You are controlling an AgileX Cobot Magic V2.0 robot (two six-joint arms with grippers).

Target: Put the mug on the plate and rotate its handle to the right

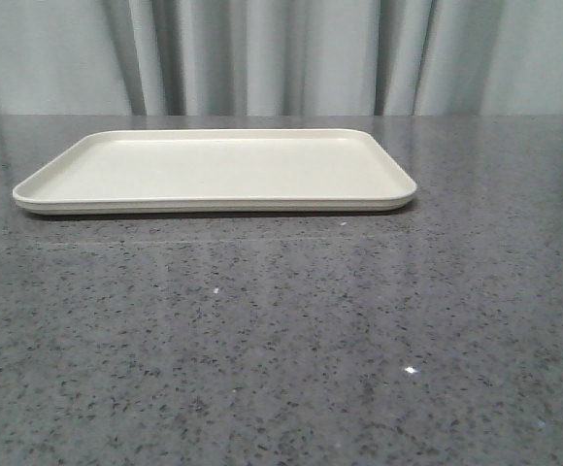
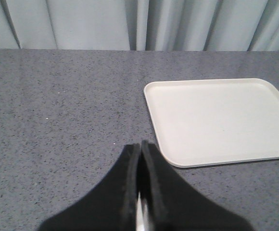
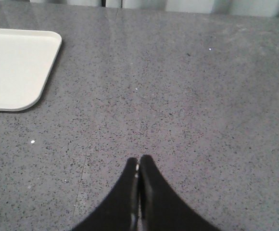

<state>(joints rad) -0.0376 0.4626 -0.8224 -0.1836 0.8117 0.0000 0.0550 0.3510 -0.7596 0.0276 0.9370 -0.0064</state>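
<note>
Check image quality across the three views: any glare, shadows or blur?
Front view: small glints on the speckled countertop, thin shadow under the cream tray, all sharp. Left wrist view: tray surface nearly washed out, shut left gripper soft-edged. Right wrist view: evenly lit, right gripper dark, shut, slightly blurred.

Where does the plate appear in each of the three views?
Front view: plate lies across the middle, on the far part of the table.
Left wrist view: plate fills the right side, cut by the edge.
Right wrist view: only the right end shows, upper left.
Shared landmark: the grey speckled table.
</note>
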